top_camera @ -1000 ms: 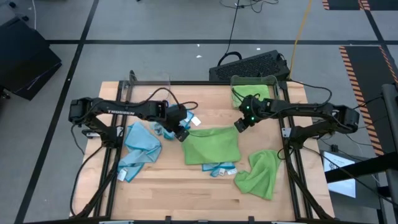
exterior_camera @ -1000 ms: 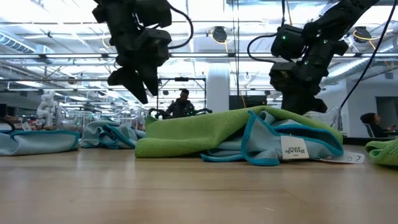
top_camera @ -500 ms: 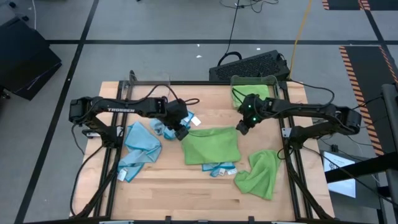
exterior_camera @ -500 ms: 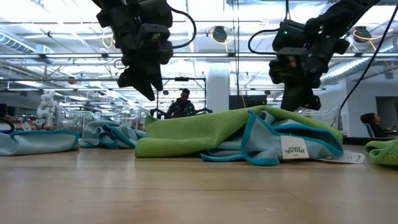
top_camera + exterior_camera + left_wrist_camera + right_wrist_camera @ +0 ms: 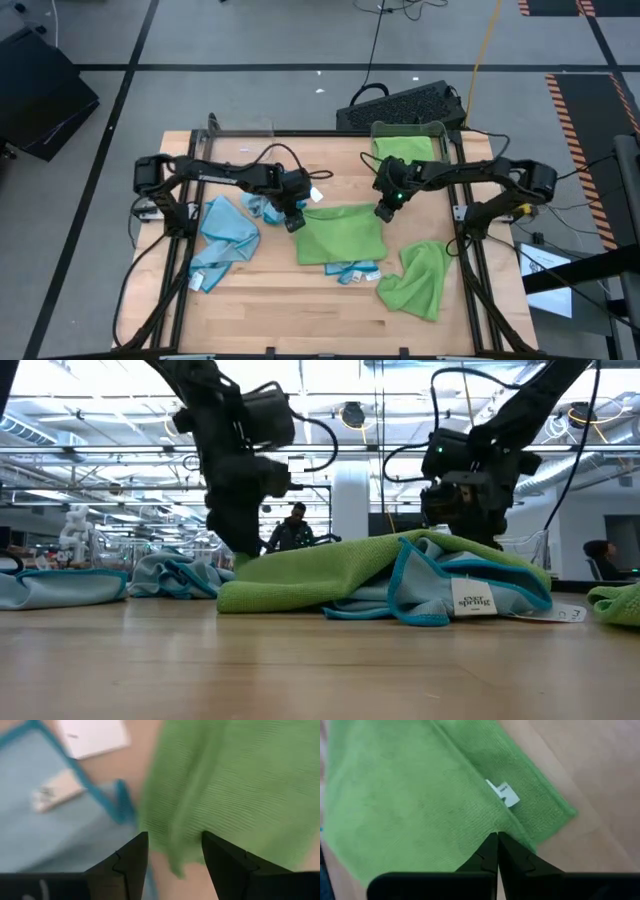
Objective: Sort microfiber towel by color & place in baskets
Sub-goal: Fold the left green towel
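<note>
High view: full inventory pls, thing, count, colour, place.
Flat towel: 1, green, table centre.
Crumpled towel: 1, green, front right.
Blue towels: several, light blue, left side; one more under the flat towel's front edge.
Basket: 1, clear, back right, green cloth inside.
Second basket: 1, clear, back left.
Keyboard: 1, black, behind the table.
Left gripper: open, at the flat towel's left corner.
Right gripper: shut, at its right corner.

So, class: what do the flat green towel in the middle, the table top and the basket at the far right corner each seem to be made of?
Green towel: soft, matte, fine-ribbed cloth, likely microfiber, with a sewn label.
Table top: pale wood, planks and grain showing, smooth finish.
Basket: looks like clear plastic; green cloth shows through its walls.
</note>
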You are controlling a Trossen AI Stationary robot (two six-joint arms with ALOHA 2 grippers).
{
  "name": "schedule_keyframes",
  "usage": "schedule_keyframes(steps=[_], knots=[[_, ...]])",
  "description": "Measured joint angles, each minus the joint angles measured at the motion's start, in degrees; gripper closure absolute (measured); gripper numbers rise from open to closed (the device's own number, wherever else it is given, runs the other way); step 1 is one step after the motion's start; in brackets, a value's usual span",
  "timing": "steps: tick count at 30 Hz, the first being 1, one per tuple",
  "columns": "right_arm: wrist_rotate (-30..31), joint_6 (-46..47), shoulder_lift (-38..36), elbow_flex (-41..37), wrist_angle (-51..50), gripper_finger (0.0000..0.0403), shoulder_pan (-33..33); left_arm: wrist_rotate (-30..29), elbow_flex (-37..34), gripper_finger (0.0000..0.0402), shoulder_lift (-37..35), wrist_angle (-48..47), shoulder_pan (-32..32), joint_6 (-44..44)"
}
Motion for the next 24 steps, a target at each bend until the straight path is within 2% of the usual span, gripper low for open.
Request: schedule_keyframes(steps=[5,13,18,24], knots=[[3.27,0.09,2.49,0.02,2.61,0.0402,-0.03,-5.35,0.00,0.0213,2.52,0.93,0.92,0.37],[10.36,2.72,2.88,0.02,2.78,0.0402,-0.22,-6.04,-0.02,0.0213,4.83,0.16,1.13,-0.18],[10.33,6.07,0.96,0.02,3.92,0.0402,-1.18,-9.87,-0.02,0.0213,2.62,-1.95,2.05,-5.11],[9.99,7.11,-2.64,0.02,4.08,0.0403,-1.55,-11.41,-0.02,0.0213,-1.63,-3.57,3.99,-8.14]])
